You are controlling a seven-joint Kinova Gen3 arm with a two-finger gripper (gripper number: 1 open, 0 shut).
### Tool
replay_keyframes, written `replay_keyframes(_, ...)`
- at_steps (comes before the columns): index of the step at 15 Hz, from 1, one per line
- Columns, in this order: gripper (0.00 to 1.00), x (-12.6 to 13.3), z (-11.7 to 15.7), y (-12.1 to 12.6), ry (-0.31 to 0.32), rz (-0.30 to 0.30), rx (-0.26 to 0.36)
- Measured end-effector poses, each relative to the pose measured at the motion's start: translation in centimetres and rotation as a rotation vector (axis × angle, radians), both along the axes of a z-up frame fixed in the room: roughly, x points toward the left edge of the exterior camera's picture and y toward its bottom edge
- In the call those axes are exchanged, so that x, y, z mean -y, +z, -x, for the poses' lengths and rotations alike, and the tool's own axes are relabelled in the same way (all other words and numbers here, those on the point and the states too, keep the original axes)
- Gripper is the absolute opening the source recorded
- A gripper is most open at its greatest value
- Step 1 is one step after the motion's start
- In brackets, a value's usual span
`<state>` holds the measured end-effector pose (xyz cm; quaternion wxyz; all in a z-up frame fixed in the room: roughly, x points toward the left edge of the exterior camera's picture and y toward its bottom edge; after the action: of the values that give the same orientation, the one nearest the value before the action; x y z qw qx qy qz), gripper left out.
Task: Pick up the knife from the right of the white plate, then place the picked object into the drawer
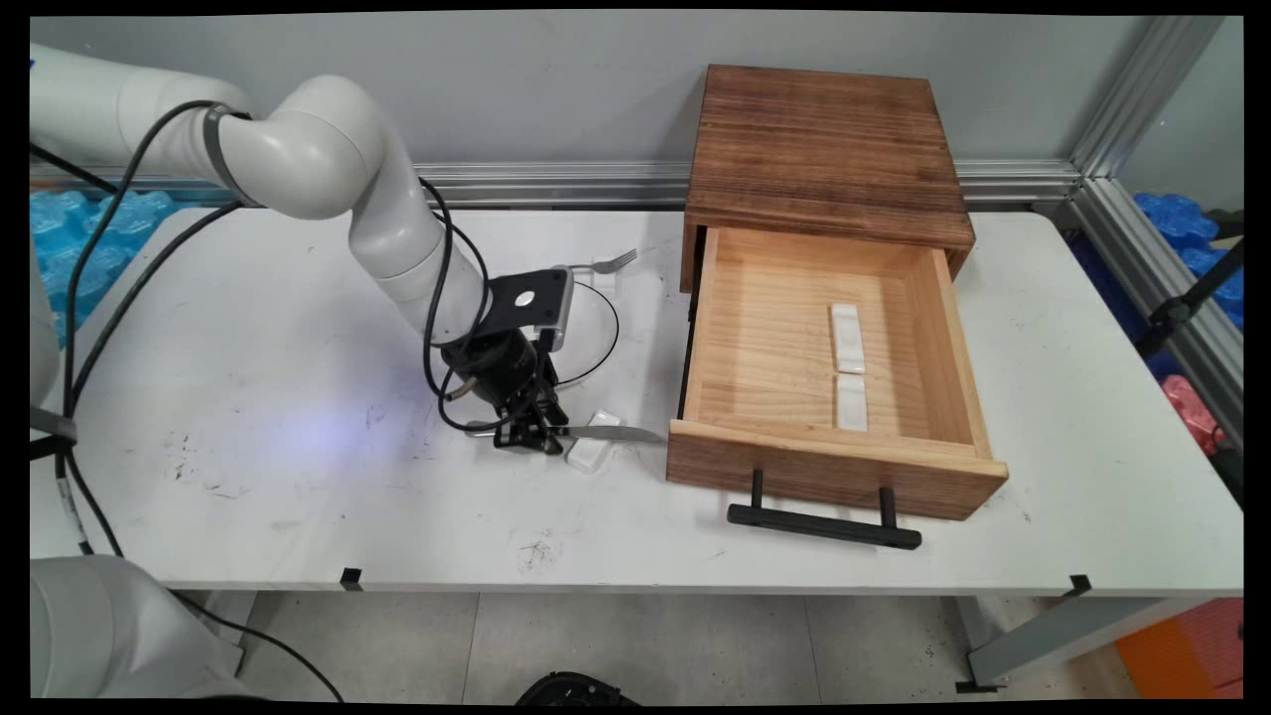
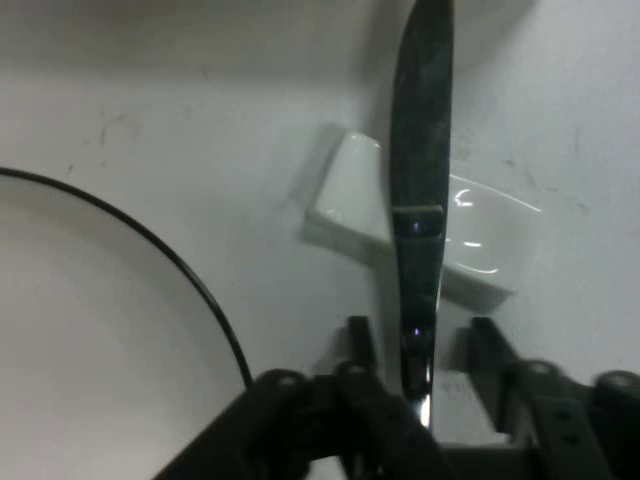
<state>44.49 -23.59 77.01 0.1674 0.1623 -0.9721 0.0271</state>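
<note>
Slim silver metal table knife (image 2: 421,150) — lying across the small white ceramic rest (image 2: 425,225), stiff, slippery; I am straddling its handle with my black two-finger gripper (image 2: 420,345), jaws spread — pinching nothing.

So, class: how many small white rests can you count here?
4: two lie end to end in the open drawer, at and; one sits under the fork, one under the knife at.

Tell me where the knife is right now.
In the main view the knife lies left of the open wooden drawer, its blade resting across a small white rest. The claw straddles its handle, beside the plate.
</note>
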Motion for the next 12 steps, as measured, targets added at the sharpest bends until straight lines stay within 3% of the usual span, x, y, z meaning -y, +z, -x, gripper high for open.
replay_keyframes(12, 0.0, -0.79, -0.12, 0.66, -0.014, -0.009, 0.001)
